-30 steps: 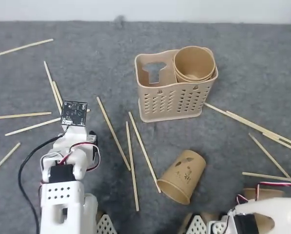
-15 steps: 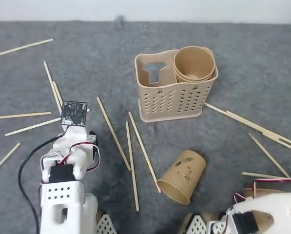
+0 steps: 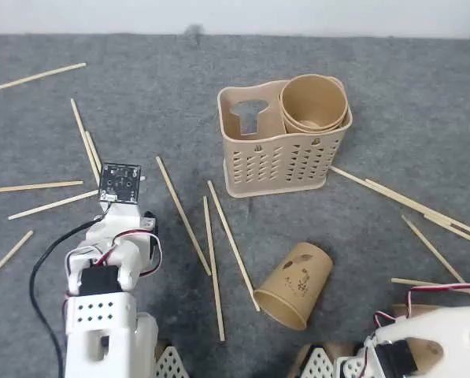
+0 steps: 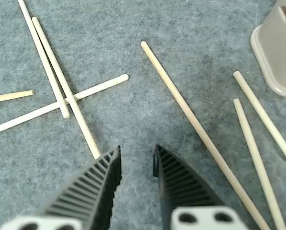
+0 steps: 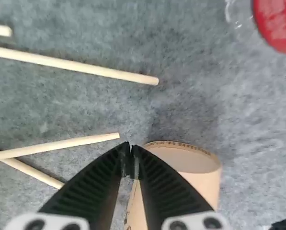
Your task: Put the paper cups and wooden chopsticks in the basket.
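The beige basket stands at the back centre with nested paper cups in one compartment. Another paper cup lies on its side in front of it. Wooden chopsticks are strewn over the grey carpet on both sides. My left gripper hovers open above bare carpet, a long chopstick just beyond it and nothing between the fingers. My right gripper is shut, its tips right at the rim of a third paper cup lying under it. That cup peeks out beneath the right arm.
The left arm stands at the front left. More chopsticks lie right of the basket and others at the far left. Two sticks lie past the right gripper. A red object sits at that view's corner.
The right arm has shifted slightly at the front right edge of the high view. The left arm, basket, cups and chopsticks have stayed put.
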Robot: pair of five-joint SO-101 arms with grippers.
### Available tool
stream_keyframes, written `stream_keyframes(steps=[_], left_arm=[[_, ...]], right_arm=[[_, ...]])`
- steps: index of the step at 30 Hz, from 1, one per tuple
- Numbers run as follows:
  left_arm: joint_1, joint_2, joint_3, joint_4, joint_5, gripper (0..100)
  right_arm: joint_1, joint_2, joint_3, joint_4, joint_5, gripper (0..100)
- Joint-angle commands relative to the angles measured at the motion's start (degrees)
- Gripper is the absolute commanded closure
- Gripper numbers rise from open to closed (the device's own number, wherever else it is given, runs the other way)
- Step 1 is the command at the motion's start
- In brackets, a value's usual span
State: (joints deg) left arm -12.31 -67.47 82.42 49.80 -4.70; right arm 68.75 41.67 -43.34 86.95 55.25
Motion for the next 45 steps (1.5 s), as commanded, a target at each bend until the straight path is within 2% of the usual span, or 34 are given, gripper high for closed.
stream_keyframes(steps=[1, 7, 10, 14, 21, 26, 38, 45], left_arm=[[0.09, -0.97, -0.22, -1.49, -0.44, 90], [0.09, -0.97, -0.22, -1.49, -0.44, 90], [0.09, -0.97, -0.22, -1.49, -0.44, 90], [0.09, -0.97, -0.22, -1.49, -0.44, 90], [0.09, -0.97, -0.22, -1.49, -0.44, 90], [0.09, -0.97, -0.22, -1.49, -0.44, 90], [0.09, -0.97, -0.22, -1.49, -0.44, 90], [0.09, -0.97, -0.22, -1.49, -0.44, 90]], right_arm=[[-1.36, -5.93, -6.15, 3.03, -0.70, 99.1], [1.80, -6.29, -13.63, 7.08, -0.44, 99.1], [4.09, -6.20, -13.27, 7.69, -0.18, 99.0], [6.29, -5.49, -11.34, 7.87, 3.69, 99.1], [8.40, 1.36, -11.34, 1.71, 4.04, 99.1], [7.78, 6.02, -11.34, -2.51, 3.87, 99.1], [3.21, 7.25, -13.54, -2.42, 3.69, 99.1], [0.22, 7.34, -13.54, -2.51, 0.62, 99.1]])
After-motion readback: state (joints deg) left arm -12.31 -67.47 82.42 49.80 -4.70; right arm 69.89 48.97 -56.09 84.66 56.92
